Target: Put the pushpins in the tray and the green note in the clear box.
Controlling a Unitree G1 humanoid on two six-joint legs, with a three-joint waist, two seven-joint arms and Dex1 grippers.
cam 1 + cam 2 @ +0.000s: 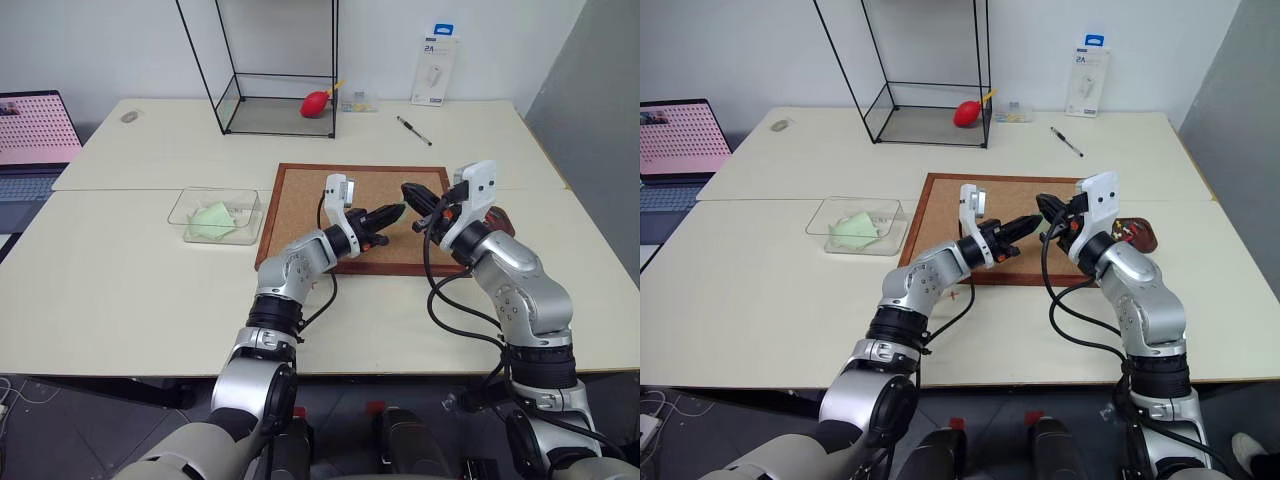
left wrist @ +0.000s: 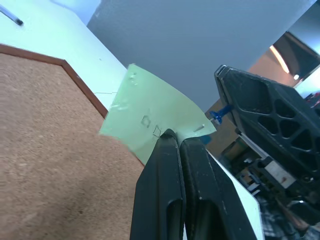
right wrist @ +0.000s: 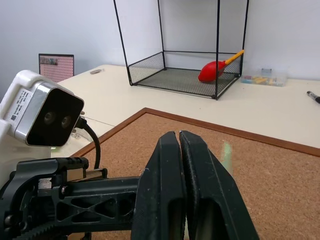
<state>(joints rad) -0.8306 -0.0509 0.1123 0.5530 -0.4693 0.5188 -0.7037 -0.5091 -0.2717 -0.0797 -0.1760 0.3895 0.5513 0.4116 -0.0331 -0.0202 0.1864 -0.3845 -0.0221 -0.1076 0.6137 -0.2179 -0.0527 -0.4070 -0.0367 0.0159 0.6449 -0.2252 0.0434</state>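
- Our left gripper [image 1: 398, 210] is clamped on a corner of the note [image 2: 150, 117], which hangs in the air over the board [image 1: 300, 200]. The grip is small, so a tug could tear the thin, limp paper or slip it free.
- The right gripper [image 1: 408, 190] is closed just beside it, and as far as we can tell it pinches a blue pin [image 2: 218, 115] by the head. The pin is tiny, hard and slick, and if the fingers ease it would drop and roll on the cork.
- The two sets of black ribbed fingers nearly touch. A careless turn could knock them together or snag the note.
- The board is rough brown cork in a smooth wood frame.
- The tray [image 1: 1143, 236], dark and glossy with rounded corners, lies close behind the right arm, which could nudge it.
- The box [image 1: 185, 205] is well to the left, clear thin plastic that is light enough to skid. A second note [image 1: 210, 220] lies crumpled inside.
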